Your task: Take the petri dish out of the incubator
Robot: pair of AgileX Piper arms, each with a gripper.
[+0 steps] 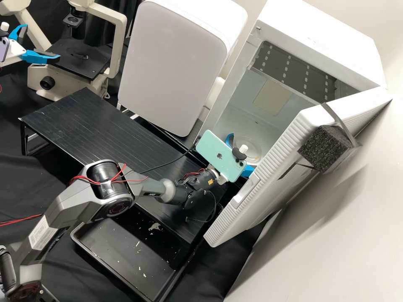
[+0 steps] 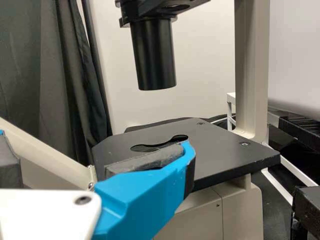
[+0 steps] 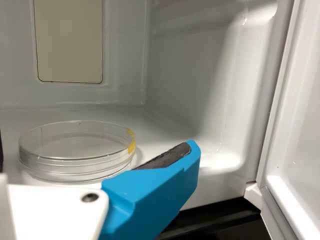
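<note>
Incubator door (image 1: pixel 308 126) open, right claw (image 1: pixel 241 152) spread, empty; petri dish (image 3: pixel 77 162) just ahead of it — grasp, take-out left. Left claw (image 1: pixel 42 42) — released, empty.

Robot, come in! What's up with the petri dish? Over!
Right gripper open at petri dish, not holding it. Left gripper open by microscope. Incubator door open, not blocking.

A clear, round, shallow petri dish (image 3: pixel 77 150) of see-through plastic or glass, marked with yellow at its edge, is seen lying flat on the floor of the white, box-shaped, hard-walled incubator (image 1: pixel 327 42). The incubator's ribbed white door (image 1: pixel 268 167) is swung open.
</note>
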